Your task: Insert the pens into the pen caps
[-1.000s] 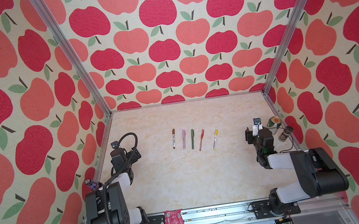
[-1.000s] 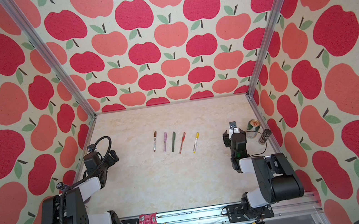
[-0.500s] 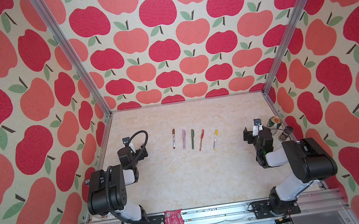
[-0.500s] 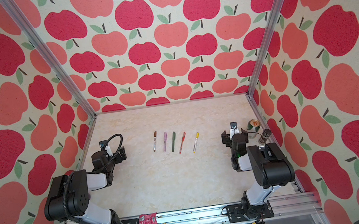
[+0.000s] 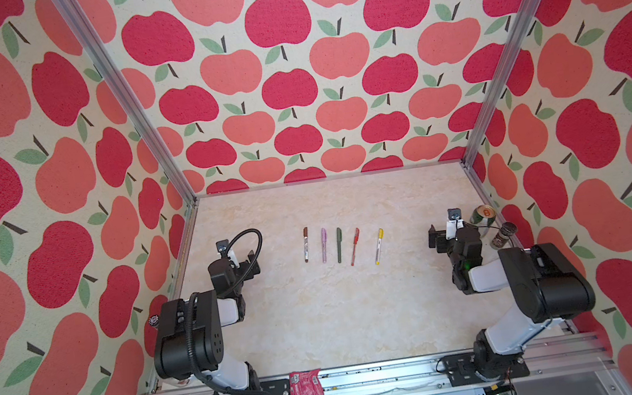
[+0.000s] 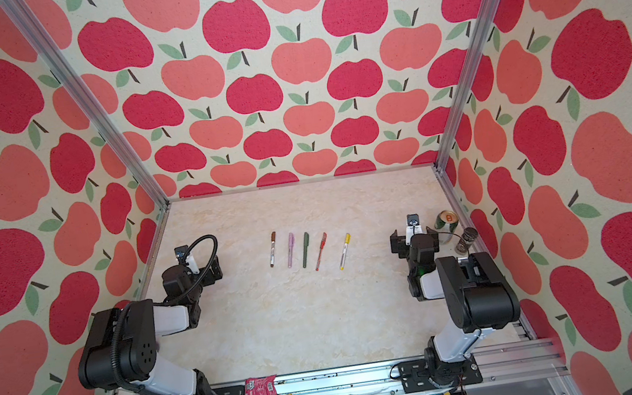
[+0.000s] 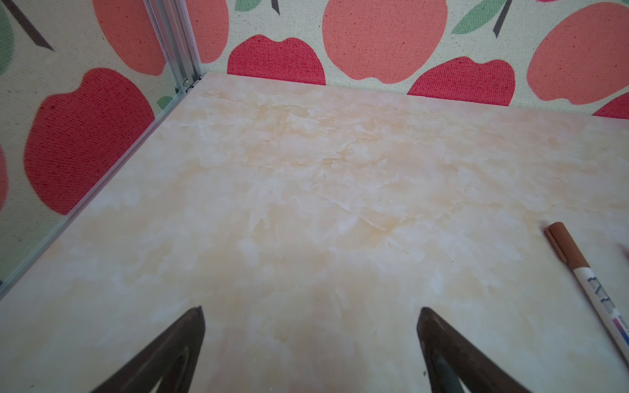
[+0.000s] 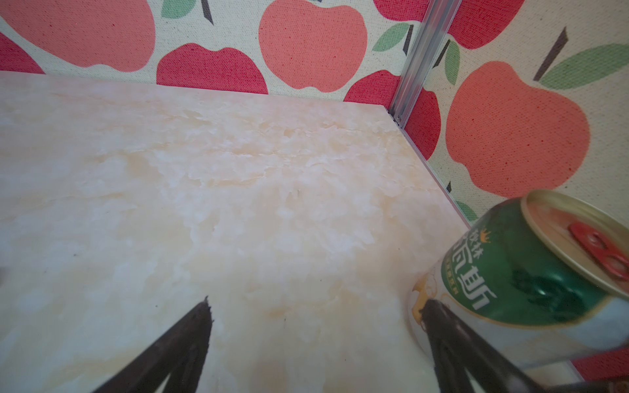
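- Five pens (image 6: 305,249) lie in one row on the table (image 5: 322,311), each slim and capped. The dark green pen (image 5: 339,245) is in the middle.
- Left of the green pen lie the lilac pen (image 5: 324,245) and then the brown-capped white pen (image 5: 306,244). Right of it lie the red pen (image 5: 355,246) and, slightly further off, the yellow-capped white pen (image 5: 378,246).
- The left wrist view shows the ridged brown cap (image 7: 566,250) seated on its printed white barrel. The right wrist view shows no pen.
- Two grippers flank the green pen, well apart from it. The left gripper (image 7: 311,309) and right gripper (image 8: 315,303) both stand spread wide, grasping nothing.
- Beyond the right gripper stand one can (image 8: 510,272), green and white with a gold rim and red tab, and one small dark ribbed jar (image 5: 503,234).
- One crinkled red packet (image 5: 307,388) lies on the front rail, nearer than the green pen.
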Robot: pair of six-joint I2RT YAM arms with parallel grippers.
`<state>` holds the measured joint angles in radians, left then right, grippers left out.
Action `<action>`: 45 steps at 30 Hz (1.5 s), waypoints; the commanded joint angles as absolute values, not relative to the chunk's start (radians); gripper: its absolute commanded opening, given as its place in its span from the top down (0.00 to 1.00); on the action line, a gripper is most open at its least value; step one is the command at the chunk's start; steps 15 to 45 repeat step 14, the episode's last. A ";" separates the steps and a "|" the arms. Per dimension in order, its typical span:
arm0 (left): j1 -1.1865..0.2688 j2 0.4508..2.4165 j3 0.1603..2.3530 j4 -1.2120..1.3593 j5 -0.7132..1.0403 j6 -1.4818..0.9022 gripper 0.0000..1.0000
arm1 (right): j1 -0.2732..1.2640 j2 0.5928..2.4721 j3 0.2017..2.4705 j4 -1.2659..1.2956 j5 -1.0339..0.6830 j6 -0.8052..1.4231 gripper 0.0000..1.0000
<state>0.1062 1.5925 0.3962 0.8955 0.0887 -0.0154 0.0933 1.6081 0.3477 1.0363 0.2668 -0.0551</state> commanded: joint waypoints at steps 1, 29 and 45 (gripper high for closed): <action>0.097 1.609 0.391 0.936 0.026 0.000 0.01 | 0.101 1.594 0.357 1.021 0.258 -0.055 0.01; 0.086 1.609 0.384 0.954 -0.032 -0.007 0.01 | 0.052 1.586 0.365 0.988 0.077 -0.054 0.01; 0.086 1.609 0.384 0.954 -0.032 -0.007 0.01 | 0.052 1.586 0.365 0.988 0.077 -0.054 0.01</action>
